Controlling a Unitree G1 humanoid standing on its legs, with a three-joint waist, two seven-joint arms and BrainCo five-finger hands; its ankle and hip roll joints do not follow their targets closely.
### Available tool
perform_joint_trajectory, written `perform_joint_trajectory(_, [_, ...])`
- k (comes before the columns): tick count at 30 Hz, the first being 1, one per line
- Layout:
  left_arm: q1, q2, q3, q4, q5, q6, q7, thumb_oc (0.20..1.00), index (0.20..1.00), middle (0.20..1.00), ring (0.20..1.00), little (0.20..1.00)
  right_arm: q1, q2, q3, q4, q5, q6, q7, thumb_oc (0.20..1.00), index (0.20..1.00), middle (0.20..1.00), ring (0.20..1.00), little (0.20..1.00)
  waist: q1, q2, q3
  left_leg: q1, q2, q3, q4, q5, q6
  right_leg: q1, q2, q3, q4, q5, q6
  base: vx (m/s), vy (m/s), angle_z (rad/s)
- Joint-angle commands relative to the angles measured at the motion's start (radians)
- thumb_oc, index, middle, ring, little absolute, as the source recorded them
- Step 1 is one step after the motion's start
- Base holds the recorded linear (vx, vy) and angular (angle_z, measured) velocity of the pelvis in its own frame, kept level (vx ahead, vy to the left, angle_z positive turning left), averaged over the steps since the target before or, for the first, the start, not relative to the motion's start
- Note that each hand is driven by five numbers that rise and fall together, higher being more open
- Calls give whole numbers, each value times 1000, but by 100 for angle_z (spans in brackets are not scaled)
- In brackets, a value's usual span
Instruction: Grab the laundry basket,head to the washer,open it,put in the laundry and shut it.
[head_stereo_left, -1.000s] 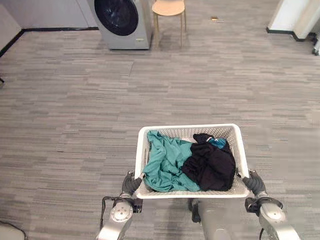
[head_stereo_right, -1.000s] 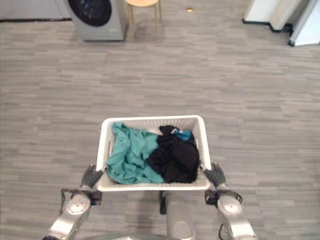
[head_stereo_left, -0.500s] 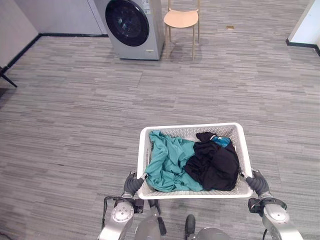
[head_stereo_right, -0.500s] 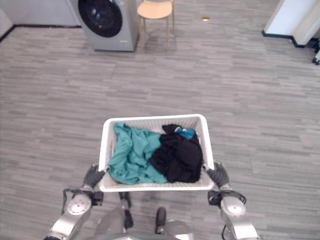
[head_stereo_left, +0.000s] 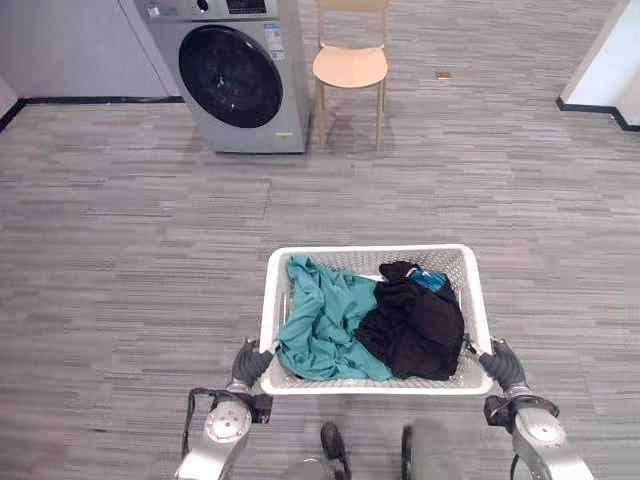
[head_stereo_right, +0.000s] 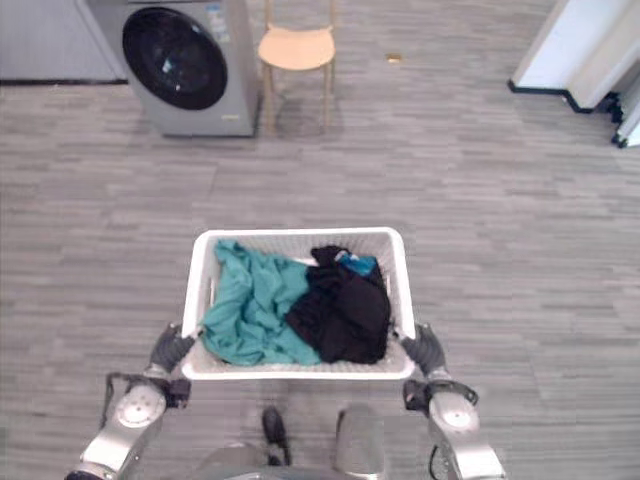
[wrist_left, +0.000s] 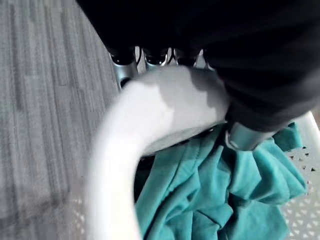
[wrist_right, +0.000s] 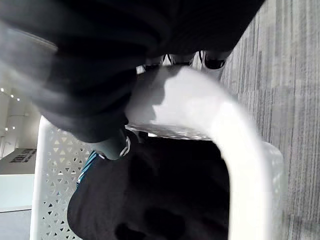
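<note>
Both hands (head_stereo_left: 250, 362) under basket (head_stereo_left: 372, 257) rim

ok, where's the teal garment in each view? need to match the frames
Left eye view: the crumpled teal garment fills the left half of the white perforated plastic laundry basket.
Right eye view: same spot, left half.
Left wrist view: just under the basket rim beside the left hand.
Right wrist view: can't tell.
Shared landmark: the black clothing beside it.
</note>
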Motion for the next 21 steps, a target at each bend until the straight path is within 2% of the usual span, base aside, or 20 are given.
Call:
perform_joint_trajectory(1, [-9, -34, 28, -79, -68, -97, -37, 200, 200, 200, 200, 200, -68, 5, -17, -103, 83, -102, 104, 200, 200, 200, 200, 200, -19, 8, -2, 29, 63, 12, 59, -98, -97, 141, 53, -77, -489, 182, 69, 565, -176, 25])
perform_joint_trajectory(2, [-19, -38, 32, -71, -61, -99, -34, 200, 200, 200, 200, 200, -69, 8, -19, -93, 80, -103, 101, 200, 200, 200, 200, 200, -25, 7, 2, 49, 67, 10, 54, -107, -108, 130, 51, -95, -543, 206, 80, 458, -154, -11])
perform_joint_trajectory(3, [-27, -38, 33, -68, -55, -100, -31, 200, 200, 200, 200, 200, -64, 10, -25, -87, 76, -105, 95, 200, 200, 200, 200, 200, -28, 8, -1, 70, 71, 1, 52, -133, -118, 118, 44, -88, -557, 204, 93, 274, -117, 0])
perform_joint_trajectory(4, [-28, -40, 32, -67, -54, -101, -31, 200, 200, 200, 200, 200, -64, 10, -26, -87, 76, -106, 94, 200, 200, 200, 200, 200, -31, 6, 4, 65, 71, 7, 58, -126, -116, 118, 40, -99, -559, 214, 87, 287, -150, 20])
perform_joint_trajectory(5, [-33, -44, 27, -68, -54, -107, -40, 200, 200, 200, 200, 200, -43, 9, -36, -97, 72, -107, 97, 200, 200, 200, 200, 200, -47, -1, -6, 86, 72, 4, 64, -155, -128, 120, 38, -68, -554, 215, 88, 408, -278, 50])
perform_joint_trajectory(6, [-38, -61, 7, -59, -52, -111, -58, 200, 200, 200, 200, 200, -11, 11, -56, -93, 88, -111, 100, 200, 200, 200, 200, 200, -75, -9, -22, 78, 99, 11, 179, -185, -145, 153, 42, -35, -537, 227, 59, 449, -265, 83])
perform_joint_trajectory(7, [-38, -61, 7, -59, -52, -111, -58, 200, 200, 200, 200, 200, -10, 10, -56, -93, 88, -111, 101, 200, 200, 200, 200, 200, -76, -8, -22, 75, 101, 9, 184, -188, -146, 153, 43, -37, -538, 227, 59, 451, -258, 112])
perform_joint_trajectory(9, [-44, -64, -14, -72, -64, -108, -70, 200, 200, 200, 200, 200, -7, -15, -70, -87, 98, -111, 97, 200, 200, 200, 200, 200, -74, -2, -21, 4, 152, -1, 390, -134, -165, 210, 49, -62, -555, 219, 25, 328, -243, 117])
perform_joint_trajectory(10, [-61, -64, -26, -72, -69, -105, -74, 200, 200, 200, 200, 200, -12, -31, -85, -84, 91, -110, 83, 200, 200, 200, 200, 200, -59, -17, -9, -85, 193, 5, 478, -52, -183, 275, 57, -75, -584, 191, -6, 241, -232, 78])
perform_joint_trajectory(11, [-62, -64, -26, -72, -69, -105, -74, 200, 200, 200, 200, 200, -12, -31, -86, -84, 91, -109, 83, 200, 200, 200, 200, 200, -59, -16, -8, -87, 195, 3, 481, -53, -183, 276, 59, -76, -585, 191, -7, 240, -200, 48])
perform_joint_trajectory(13, [-60, -61, -23, -76, -69, -102, -76, 200, 200, 200, 200, 200, -12, -38, -94, -93, 97, -106, 80, 200, 200, 200, 200, 200, -46, -29, -9, -132, 189, 9, 454, -70, -166, 312, 63, -74, -592, 169, -18, 276, -110, 9])
perform_joint_trajectory(14, [-48, -62, -12, -72, -65, -97, -74, 200, 200, 200, 200, 200, -10, -42, -96, -87, 92, -102, 79, 200, 200, 200, 200, 200, -37, -33, -16, -167, 176, 19, 382, -75, -158, 348, 71, -72, -599, 146, -16, 293, -86, -10])
perform_joint_trajectory(15, [-48, -62, -12, -72, -65, -97, -74, 200, 200, 200, 200, 200, -10, -42, -96, -87, 92, -102, 79, 200, 200, 200, 200, 200, -37, -33, -16, -166, 175, 20, 381, -75, -158, 349, 71, -72, -599, 146, -16, 336, -76, -8])
perform_joint_trajectory(16, [-40, -63, -8, -73, -62, -95, -72, 200, 200, 200, 200, 200, -8, -42, -97, -84, 89, -99, 79, 200, 200, 200, 200, 200, -32, -28, -19, -176, 177, 33, 328, -49, -161, 369, 80, -73, -604, 134, -14, 376, -23, -27])
perform_joint_trajectory(17, [-28, -64, 5, -75, -55, -91, -64, 200, 200, 200, 200, 200, -9, -37, -94, -79, 90, -102, 75, 200, 200, 200, 200, 200, -18, -9, -19, -187, 179, 55, 203, 31, -174, 404, 105, -70, -595, 102, -12, 505, -24, -36])
perform_joint_trajectory(21, [-12, -70, 21, -82, -53, -87, -54, 200, 200, 200, 200, 200, -12, -32, -86, -69, 86, -102, 73, 200, 200, 200, 200, 200, 5, 5, -16, -217, 174, 37, 70, 79, -177, 463, 132, -52, -564, 45, -12, 354, -4, -60])
